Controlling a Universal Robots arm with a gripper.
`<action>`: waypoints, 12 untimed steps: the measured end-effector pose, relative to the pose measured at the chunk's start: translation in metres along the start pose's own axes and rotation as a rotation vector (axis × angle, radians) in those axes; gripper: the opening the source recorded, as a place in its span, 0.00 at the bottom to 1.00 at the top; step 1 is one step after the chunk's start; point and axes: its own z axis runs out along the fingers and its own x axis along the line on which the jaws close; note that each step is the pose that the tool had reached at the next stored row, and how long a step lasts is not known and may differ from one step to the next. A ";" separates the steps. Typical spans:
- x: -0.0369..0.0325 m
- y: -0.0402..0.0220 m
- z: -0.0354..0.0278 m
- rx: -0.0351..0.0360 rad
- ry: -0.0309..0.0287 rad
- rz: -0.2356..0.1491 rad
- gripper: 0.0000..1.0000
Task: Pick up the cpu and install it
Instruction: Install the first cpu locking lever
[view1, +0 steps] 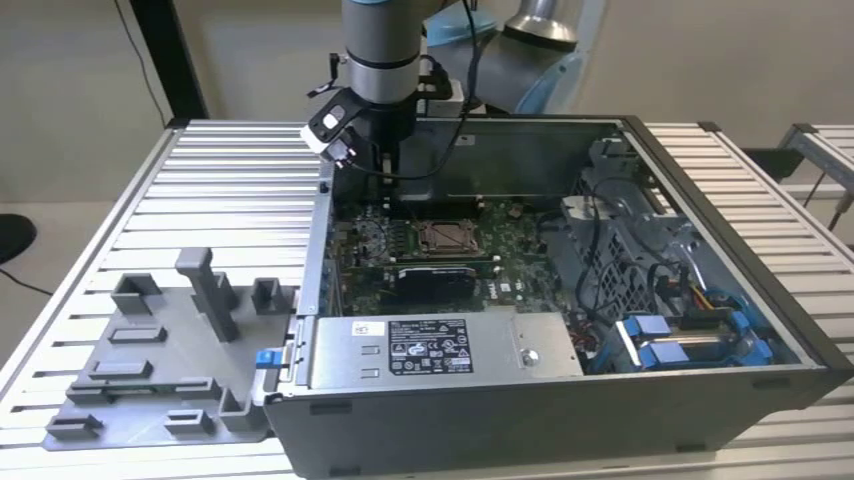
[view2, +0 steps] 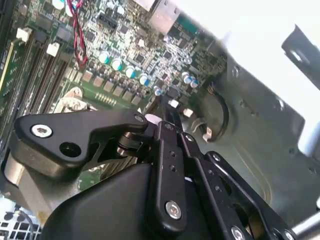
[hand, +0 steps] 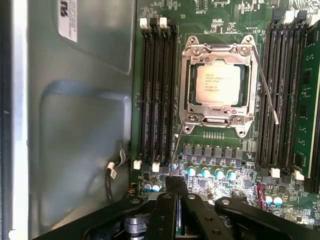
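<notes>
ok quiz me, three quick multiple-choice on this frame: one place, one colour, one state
1. Where is the cpu?
A. in the socket on the board
B. between the hand's fingers
C. on the grey fixture outside the case

2. What colour is the board?
A. blue
B. green
C. red

3. How is the hand?
A. shut on the cpu
B. spread wide open
C. fingers together, holding nothing

Answers:
1 A: in the first wrist view the silvery square sits inside the socket's metal frame.
2 B: both wrist views show a green board.
3 C: in the first wrist view the fingertips meet with nothing between them, apart from the socket.
</notes>
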 end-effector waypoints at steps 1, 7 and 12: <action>0.0001 0.0015 -0.0011 0.0000 0.0025 0.000 0.00; 0.0005 0.0101 -0.0050 -0.0011 0.0157 -0.004 0.00; 0.0006 0.0174 -0.0082 -0.0026 0.0267 -0.007 0.00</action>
